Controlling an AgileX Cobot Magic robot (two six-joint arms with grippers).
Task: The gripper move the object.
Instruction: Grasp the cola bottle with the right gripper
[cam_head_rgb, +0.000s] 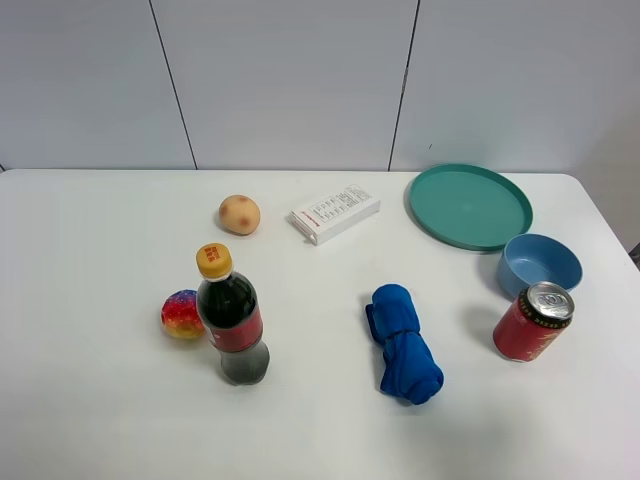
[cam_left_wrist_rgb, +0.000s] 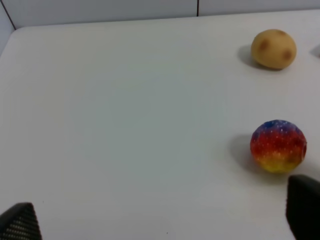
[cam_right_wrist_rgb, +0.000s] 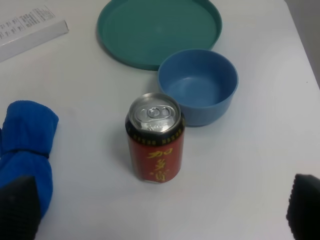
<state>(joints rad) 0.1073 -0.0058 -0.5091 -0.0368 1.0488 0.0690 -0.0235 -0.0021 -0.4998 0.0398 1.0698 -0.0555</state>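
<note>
the left gripper (cam_left_wrist_rgb: 160, 220) and right gripper (cam_right_wrist_rgb: 160, 212) both hold jaws wide apart. the bottle (cam_head_rgb: 232, 320) stands upright on the table (cam_head_rgb: 100, 420), front left, just beside a ball (cam_head_rgb: 181, 313); farther right, a can (cam_head_rgb: 533, 322) by a bowl (cam_head_rgb: 540, 262), with a plate (cam_head_rgb: 470, 205) behind.

Left tool (cam_left_wrist_rgb: 162, 216) and right tool (cam_right_wrist_rgb: 161, 206) cut off at fingertips; box (cam_head_rgb: 335, 212) print probably unreadable.

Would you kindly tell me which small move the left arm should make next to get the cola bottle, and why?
Probably swing the open left gripper toward the rainbow ball: the bottle stands upright just beside that ball on the left half of the table, yet the left wrist view does not show it.
</note>
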